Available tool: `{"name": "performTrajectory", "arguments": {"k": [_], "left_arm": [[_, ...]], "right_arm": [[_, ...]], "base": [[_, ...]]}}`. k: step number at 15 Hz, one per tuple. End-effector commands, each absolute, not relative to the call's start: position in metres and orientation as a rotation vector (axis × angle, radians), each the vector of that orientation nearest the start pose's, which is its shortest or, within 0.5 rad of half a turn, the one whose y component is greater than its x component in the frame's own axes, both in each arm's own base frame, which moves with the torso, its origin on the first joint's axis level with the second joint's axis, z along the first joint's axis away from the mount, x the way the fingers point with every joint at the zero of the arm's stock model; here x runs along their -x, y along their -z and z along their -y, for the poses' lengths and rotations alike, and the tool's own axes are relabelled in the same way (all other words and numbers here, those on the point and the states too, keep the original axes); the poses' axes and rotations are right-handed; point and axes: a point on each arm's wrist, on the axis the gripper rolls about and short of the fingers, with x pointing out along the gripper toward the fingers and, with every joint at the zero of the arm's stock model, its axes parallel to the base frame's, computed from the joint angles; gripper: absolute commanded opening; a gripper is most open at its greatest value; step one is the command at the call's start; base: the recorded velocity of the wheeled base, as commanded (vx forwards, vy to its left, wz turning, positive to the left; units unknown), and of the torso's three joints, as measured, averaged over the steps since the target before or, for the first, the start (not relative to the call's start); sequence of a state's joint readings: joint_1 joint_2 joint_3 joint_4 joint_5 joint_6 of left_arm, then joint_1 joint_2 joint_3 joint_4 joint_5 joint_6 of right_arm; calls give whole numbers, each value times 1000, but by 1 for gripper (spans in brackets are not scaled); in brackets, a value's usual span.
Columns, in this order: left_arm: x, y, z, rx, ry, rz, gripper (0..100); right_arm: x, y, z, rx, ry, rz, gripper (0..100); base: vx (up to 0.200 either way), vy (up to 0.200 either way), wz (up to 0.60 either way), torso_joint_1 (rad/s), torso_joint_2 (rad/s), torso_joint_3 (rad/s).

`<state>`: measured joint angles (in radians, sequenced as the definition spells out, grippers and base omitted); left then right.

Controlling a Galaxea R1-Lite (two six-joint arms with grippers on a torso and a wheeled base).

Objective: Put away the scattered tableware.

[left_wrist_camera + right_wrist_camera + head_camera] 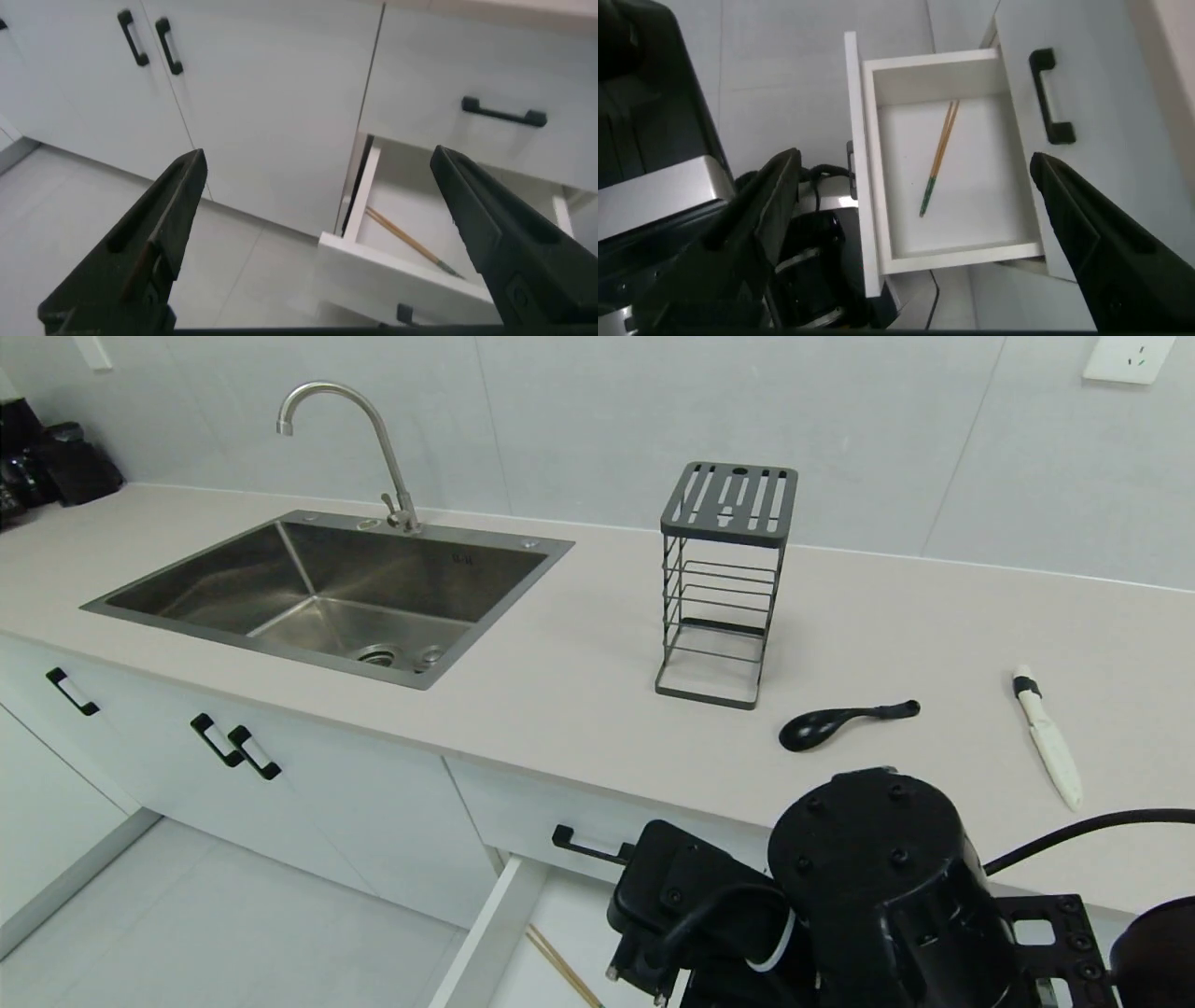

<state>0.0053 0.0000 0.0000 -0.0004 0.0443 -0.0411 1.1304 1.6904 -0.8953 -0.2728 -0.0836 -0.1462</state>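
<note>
A black spoon [845,721] lies on the counter just in front of the dark wire rack [724,583]. To its right lies a white knife [1046,737] with a black band on its handle. Below the counter edge a white drawer [864,177] is pulled out, with a pair of wooden chopsticks [938,159] in it. My right gripper [920,233] hangs open and empty above that drawer. My left gripper [318,252] is open and empty too, low in front of the cabinets, facing the drawer [360,191] and the chopsticks [411,243].
A steel sink [327,593] with a curved tap [373,439] takes up the counter's left half. White cabinet doors with black handles [233,747] run under it. A shut drawer front with a black handle [1050,98] sits above the pulled-out drawer.
</note>
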Motion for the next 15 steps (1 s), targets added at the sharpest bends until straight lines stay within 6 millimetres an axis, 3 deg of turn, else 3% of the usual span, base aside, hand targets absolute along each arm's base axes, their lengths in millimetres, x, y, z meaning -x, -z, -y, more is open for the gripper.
{"name": "performTrajectory", "arguments": {"k": [1, 7, 10, 15], "left_arm": [[23, -76, -1, 41, -51, 3, 100], [23, -76, -1, 41, -51, 3, 100], [23, -76, -1, 41, -51, 3, 100], [23, -76, -1, 41, -51, 4, 100]], "right_arm": [[-136, -173, -276, 437, -1064, -379, 100], [-151, -165, -280, 472, -1114, -487, 100], [-166, -164, -276, 523, -1184, -500, 100], [-188, -167, -254, 493, -1076, -561, 100]], "base": [[0, 0, 0, 281, -520, -242], [0, 0, 0, 261, -495, -237], [0, 0, 0, 56, -108, -53], [0, 0, 0, 0, 0, 0]]}}
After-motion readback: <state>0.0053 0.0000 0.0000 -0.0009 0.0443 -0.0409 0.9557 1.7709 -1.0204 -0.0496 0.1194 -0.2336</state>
